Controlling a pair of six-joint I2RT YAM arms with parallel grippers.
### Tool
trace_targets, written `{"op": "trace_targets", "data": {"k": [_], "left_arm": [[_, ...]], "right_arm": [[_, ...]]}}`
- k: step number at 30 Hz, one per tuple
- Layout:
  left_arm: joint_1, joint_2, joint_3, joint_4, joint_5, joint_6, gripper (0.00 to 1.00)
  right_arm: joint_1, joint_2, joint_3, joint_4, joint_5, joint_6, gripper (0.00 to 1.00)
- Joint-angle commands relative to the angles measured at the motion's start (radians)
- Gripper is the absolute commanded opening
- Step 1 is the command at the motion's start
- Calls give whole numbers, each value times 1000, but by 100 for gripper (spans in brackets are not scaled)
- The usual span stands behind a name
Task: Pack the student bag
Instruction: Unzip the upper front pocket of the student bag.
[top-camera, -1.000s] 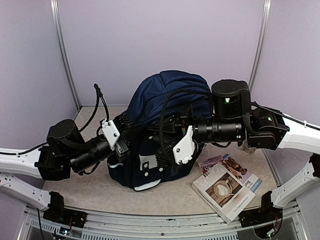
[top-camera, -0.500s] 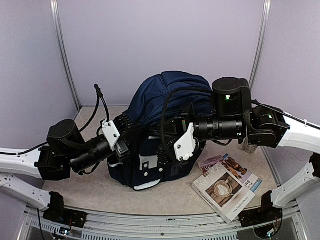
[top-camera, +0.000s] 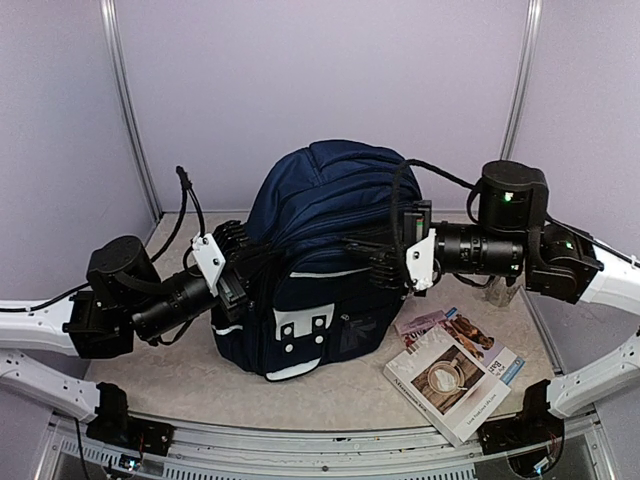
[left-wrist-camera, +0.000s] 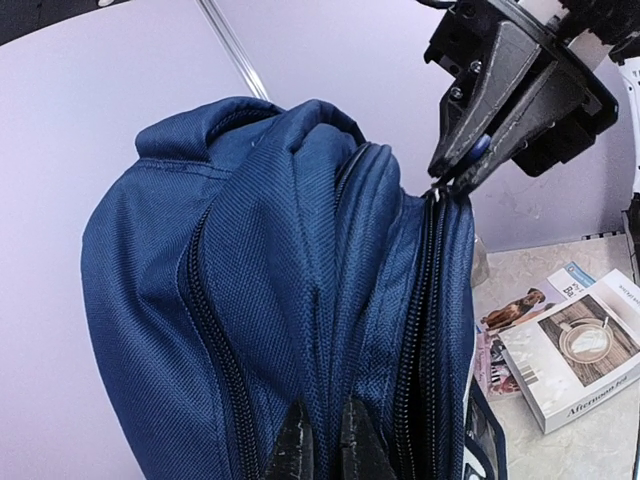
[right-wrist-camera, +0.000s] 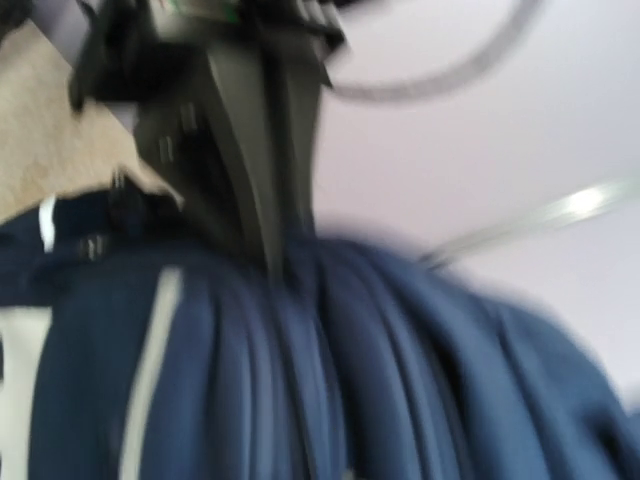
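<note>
The student bag (top-camera: 320, 200), navy with white piping and a white patch, stands upright at the table's middle. It fills the left wrist view (left-wrist-camera: 200, 260). My left gripper (top-camera: 243, 276) is at the bag's left side, shut on a fold of its fabric between two zip lines (left-wrist-camera: 325, 425). My right gripper (top-camera: 378, 258) is at the bag's right side. In the left wrist view it (left-wrist-camera: 442, 183) is shut on a zipper pull at the top of a zip line. The right wrist view is blurred and shows blue folds of the bag (right-wrist-camera: 400, 370) and my left gripper; my right gripper's fingers do not show there.
A book with a coffee-cup cover (top-camera: 450, 375) lies on the table right of the bag, also in the left wrist view (left-wrist-camera: 585, 345). A thin booklet (top-camera: 445, 325) lies partly under it. Purple walls close the back and sides.
My right gripper has swung from the bag's front middle to its right side, along the zip. The bag now stands more upright. My left gripper has shifted slightly left, still holding fabric.
</note>
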Motion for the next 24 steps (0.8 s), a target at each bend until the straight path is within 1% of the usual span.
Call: {"op": "trace_targets", "data": {"k": [1, 6, 12, 15, 19, 23, 24], "left_arm": [[39, -80, -20, 34, -34, -34, 0], [64, -136, -58, 28, -59, -48, 0], [95, -199, -94, 14, -98, -69, 0], [96, -224, -116, 3, -103, -94, 0], [91, -272, -157, -36, -74, -157, 0], [59, -314, -166, -106, 34, -183, 0], [46, -319, -161, -119, 46, -182, 4]], "right_arm": [[-77, -130, -90, 93, -56, 124, 0], [-191, -225, -202, 128, -72, 202, 0], [-365, -338, -349, 233, -189, 323, 0], [-417, -333, -386, 258, -255, 363, 0], [-422, -284, -368, 306, -320, 389, 0], [-422, -216, -284, 341, -454, 409, 0], [-422, -199, -269, 344, -488, 412, 0]]}}
